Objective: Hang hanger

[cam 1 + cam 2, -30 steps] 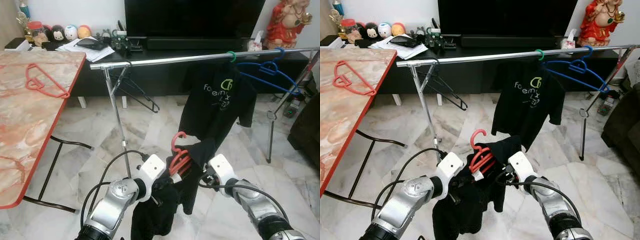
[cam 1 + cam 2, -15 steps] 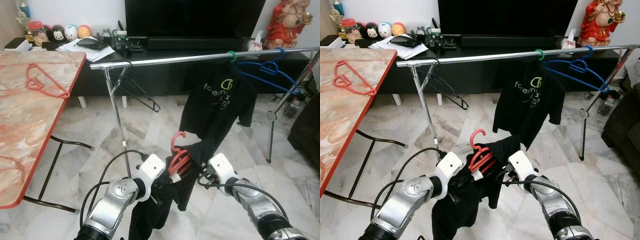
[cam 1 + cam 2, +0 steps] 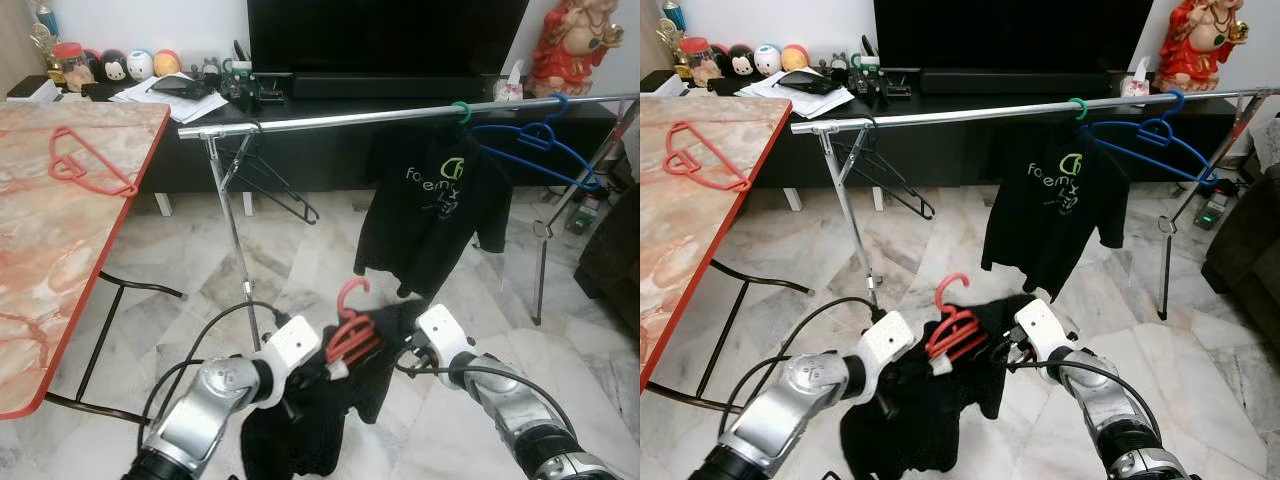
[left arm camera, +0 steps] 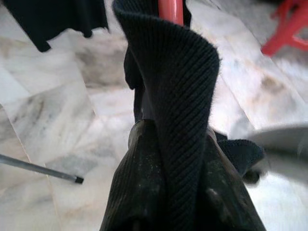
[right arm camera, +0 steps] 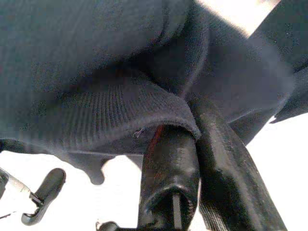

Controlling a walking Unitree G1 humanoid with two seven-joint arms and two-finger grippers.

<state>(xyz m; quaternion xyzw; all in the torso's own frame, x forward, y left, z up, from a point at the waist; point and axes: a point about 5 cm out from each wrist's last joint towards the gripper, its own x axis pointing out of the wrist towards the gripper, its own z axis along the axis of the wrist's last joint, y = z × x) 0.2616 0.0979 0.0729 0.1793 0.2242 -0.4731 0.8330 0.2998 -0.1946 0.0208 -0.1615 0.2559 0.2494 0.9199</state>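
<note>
Lower now vs 1 s ago: left arm has dropped and swung outward, and the red hanger (image 3: 348,325) w/ black garment (image 3: 330,400) sits lower, garment bunched.

Left gripper (image 4: 168,159) is clamped on a fold of the garment. Right gripper (image 5: 192,159) is clenched on garment cloth at the hanger's other end.

Hanger is held between both arms, below and well apart from the metal rail (image 3: 400,115), over the marble floor (image 3: 200,280).

Rail carries a black tee (image 3: 425,215) and a blue hanger (image 3: 540,140). Red-edged table (image 3: 60,230) on the left, TV console (image 3: 330,100) behind.
</note>
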